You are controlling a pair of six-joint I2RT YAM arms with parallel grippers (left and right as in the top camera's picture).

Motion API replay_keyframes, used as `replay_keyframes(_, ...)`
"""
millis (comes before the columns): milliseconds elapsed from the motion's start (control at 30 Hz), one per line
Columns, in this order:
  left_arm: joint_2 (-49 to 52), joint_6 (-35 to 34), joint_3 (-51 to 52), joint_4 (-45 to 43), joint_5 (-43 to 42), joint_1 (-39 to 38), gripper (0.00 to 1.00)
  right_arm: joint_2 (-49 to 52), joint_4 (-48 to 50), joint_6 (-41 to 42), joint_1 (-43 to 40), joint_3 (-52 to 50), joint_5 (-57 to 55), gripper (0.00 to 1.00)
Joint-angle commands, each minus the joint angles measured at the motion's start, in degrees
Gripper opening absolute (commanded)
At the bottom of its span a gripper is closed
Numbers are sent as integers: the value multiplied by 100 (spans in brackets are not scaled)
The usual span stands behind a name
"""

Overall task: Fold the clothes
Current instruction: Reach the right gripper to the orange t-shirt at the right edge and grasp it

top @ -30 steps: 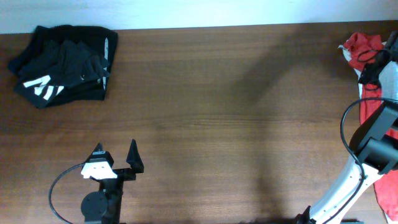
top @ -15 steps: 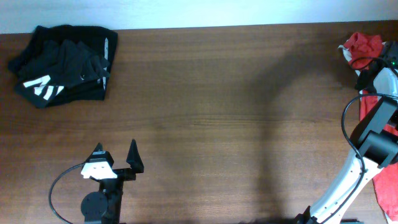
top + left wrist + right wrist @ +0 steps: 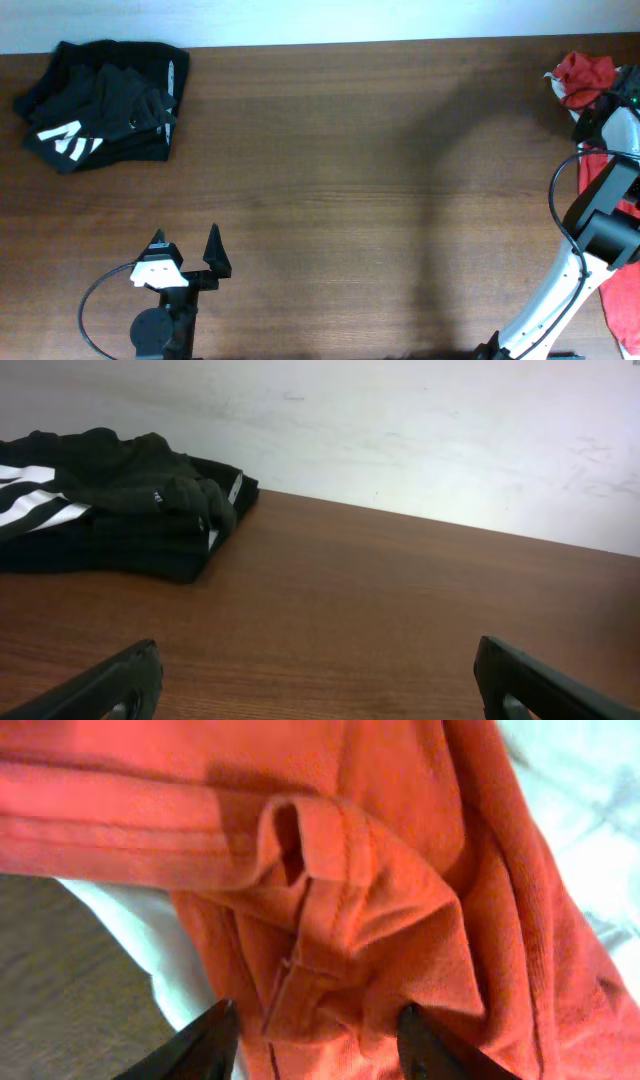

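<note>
I see a dark wooden table (image 3: 350, 180) against a pale wall (image 3: 400, 430). The red-orange T-shirt (image 3: 380, 920) lies bunched at the table's far right corner on a white garment (image 3: 125, 915) and trails along the right edge; I cannot tell which way it faces. The black garments (image 3: 100, 105) are piled at the table's far left corner. Open wood spans the table's middle. My right gripper (image 3: 315, 1025) is closing on a shirt fold. My left gripper (image 3: 186, 242) is spread wide near the table's front edge.

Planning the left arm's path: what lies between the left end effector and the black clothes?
Only bare table lies between the left end effector and the black clothes. Both the overhead and left wrist views show this.
</note>
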State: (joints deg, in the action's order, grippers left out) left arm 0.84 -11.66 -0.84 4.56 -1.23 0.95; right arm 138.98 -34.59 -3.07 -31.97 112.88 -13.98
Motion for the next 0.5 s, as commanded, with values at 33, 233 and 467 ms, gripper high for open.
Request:
replay_keyframes(33,-37,-31,33,11,2,35,99,92,-37,94,-157,184,46,44)
replay_keyframes(233,-37,-31,33,11,2,35,99,98,-101,96,-219,184,199,28)
replay_keyframes(467,-37,-31,33,11,2,35,99,-490,-1121,1029,-146,1196,249,4)
